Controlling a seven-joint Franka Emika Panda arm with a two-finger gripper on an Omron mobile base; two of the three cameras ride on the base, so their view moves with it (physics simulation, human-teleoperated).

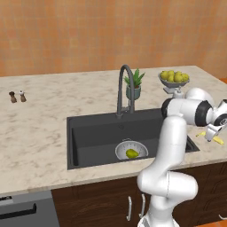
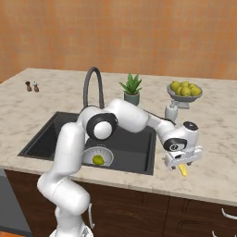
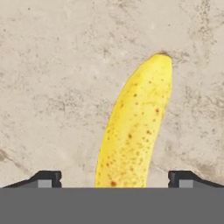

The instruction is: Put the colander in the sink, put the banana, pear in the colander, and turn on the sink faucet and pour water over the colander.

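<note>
Banana (image 3: 133,127) sits right under my gripper (image 3: 114,178), lying flat on the marble counter (image 1: 40,128), speckled skin, one end running down between my fingertips (image 3: 47,178). Jaws spread wide, one tip on each side of the fruit, neither touching it, nothing held. From the base cameras my hand hangs low over the counter just right of the sink (image 1: 88,137), with the banana's yellow ends poking out beneath it.

Colander (image 1: 131,150) stands upright inside the sink, toward the front middle part of the basin. Pear (image 1: 131,153) lies in the colander. I can't tell if any water is in the basin.

Sink faucet (image 1: 124,88) rises behind the sink, spout arched over the basin. Potted plant (image 1: 134,85) just beside the faucet, behind the sink's back-right corner. Footed fruit bowl (image 1: 174,80) heaped with yellow-green fruit further right of the sink, at the back. Two small shakers (image 1: 17,96) well left of the sink. Orange wall (image 1: 88,31) behind the counter, dark wood cabinets (image 2: 139,208) under it.
</note>
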